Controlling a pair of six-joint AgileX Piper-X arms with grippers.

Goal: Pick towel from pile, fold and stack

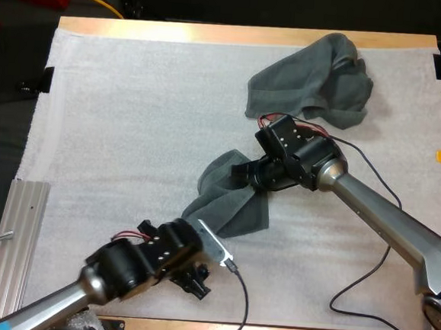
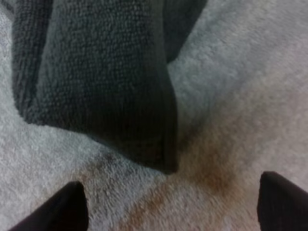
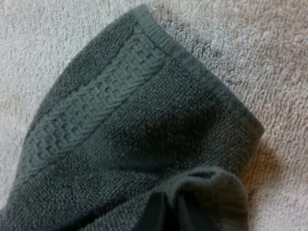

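One towel (image 1: pixel 229 200) lay bunched mid-mat, apart from the crumpled towel (image 1: pixel 319 81) at the far right, unfolded, with no stack begun. The right claw (image 1: pixel 241 170) pinched its far fold; the left claw (image 2: pixel 173 192) gaped just short of its near corner. A white mat (image 1: pixel 132 127) covered the wooden worktop (image 1: pixel 215 33), a ribbed metal plate (image 1: pixel 11 248) beside it.

Open passage over the far left and centre of a white textured mat (image 1: pixel 132 127) on the wooden worktop (image 1: pixel 215 35). Blocked at the far right by a crumpled dark grey-green towel (image 1: pixel 319 81). Blocked mid-mat by a second dark grey-green towel (image 1: pixel 229 204), pinched in the right gripper (image 1: pixel 244 171) jaws. Narrow bare gap between its near corner and the left gripper (image 2: pixel 173 192), jaws apart. Ribbed grey metal plate (image 1: pixel 13 233) at the near left edge.
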